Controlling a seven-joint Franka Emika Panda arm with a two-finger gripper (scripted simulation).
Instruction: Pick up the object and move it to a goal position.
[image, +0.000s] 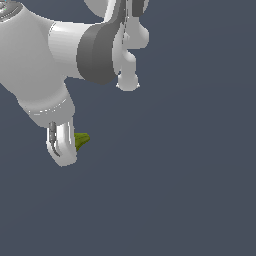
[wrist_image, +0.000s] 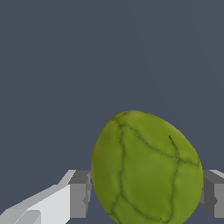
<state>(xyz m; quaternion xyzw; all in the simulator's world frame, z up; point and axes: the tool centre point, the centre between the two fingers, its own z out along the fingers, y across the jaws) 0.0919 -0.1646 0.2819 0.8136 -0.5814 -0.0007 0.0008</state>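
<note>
The gripper (wrist_image: 146, 192) pinches the olive-green object (wrist_image: 146, 168), a grey finger pad (wrist_image: 79, 192) pressed to each flank. In the exterior view the object (image: 81, 140) pokes out beside the fingers. Its lumpy, rounded skin could roll loose if the arm swings fast.

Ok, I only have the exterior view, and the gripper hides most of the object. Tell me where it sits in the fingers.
Observer: In the wrist view the object sits between the gripper's two grey pads, one on each side.
Operator: Say whether there's a gap.
Observer: None visible; each pad meets the object's outline.
Operator: Describe its whole shape.
Observer: Egg-like, olive green, with dark crack lines across the skin.
</note>
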